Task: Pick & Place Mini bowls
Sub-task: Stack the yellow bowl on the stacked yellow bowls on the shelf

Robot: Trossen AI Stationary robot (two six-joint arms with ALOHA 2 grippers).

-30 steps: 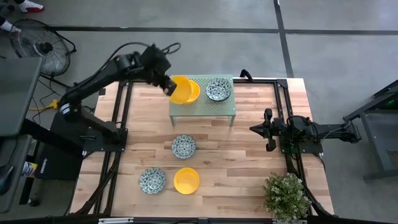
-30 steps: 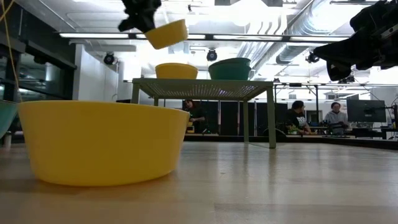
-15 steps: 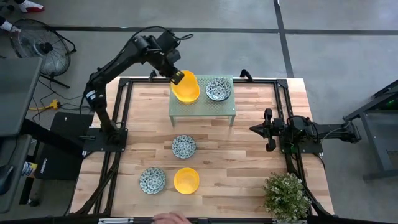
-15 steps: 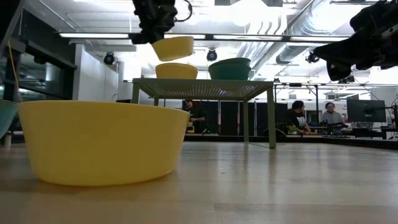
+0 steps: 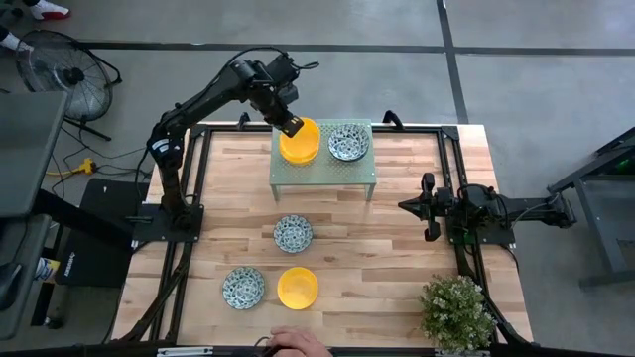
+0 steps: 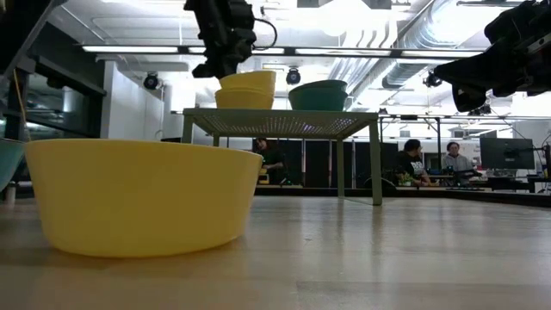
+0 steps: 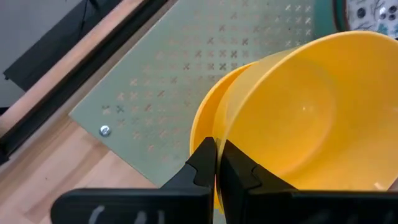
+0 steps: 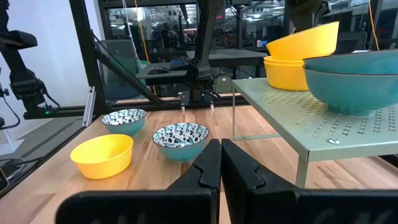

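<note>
My left gripper (image 5: 291, 127) is shut on a yellow mini bowl (image 5: 302, 140) over the pale green rack (image 5: 323, 171). That bowl (image 6: 250, 81) sits tilted in the mouth of a second yellow bowl (image 6: 244, 98) standing on the rack. A patterned teal bowl (image 5: 348, 142) stands beside them on the rack. On the table lie two patterned bowls (image 5: 293, 233) (image 5: 243, 287) and a yellow one (image 5: 298, 288). My right gripper (image 5: 429, 206) waits shut at the table's right side, holding nothing. My left gripper pinches the held bowl's rim (image 7: 221, 138) on its left side, one finger (image 7: 239, 167) inside the bowl and one (image 7: 202, 163) outside. The fingers slant down from above and from the left. The bowl is tilted, its low side in the lower yellow bowl's mouth (image 8: 281, 57).
A potted plant (image 5: 456, 312) stands at the table's near right corner. A person's hand (image 5: 298, 344) shows at the near edge. Dark frame rails (image 5: 189, 198) run along both sides of the table.
My left gripper has carried the yellow bowl toward the table's right and down, from above the rack's left end to the yellow bowl standing there. The held bowl has sunk from well above that bowl into its mouth. The gripper has tipped more steeply downward.
</note>
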